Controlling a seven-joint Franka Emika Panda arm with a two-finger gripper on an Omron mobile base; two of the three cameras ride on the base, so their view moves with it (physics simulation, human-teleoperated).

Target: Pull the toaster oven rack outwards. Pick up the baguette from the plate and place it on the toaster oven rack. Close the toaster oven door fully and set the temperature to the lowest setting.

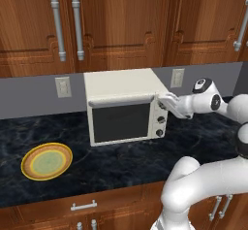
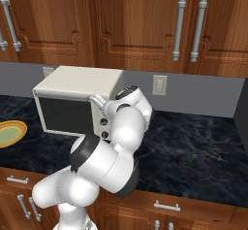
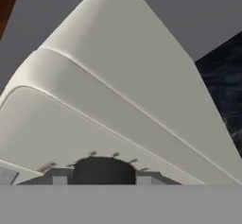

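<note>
Dark countertop (image 1: 121, 161), unlabelled toaster oven (image 1: 121, 105)

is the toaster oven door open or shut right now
Shut. The toaster oven door stands upright, flush against the front of the toaster oven, with its pale bar handle along the top edge.
</note>
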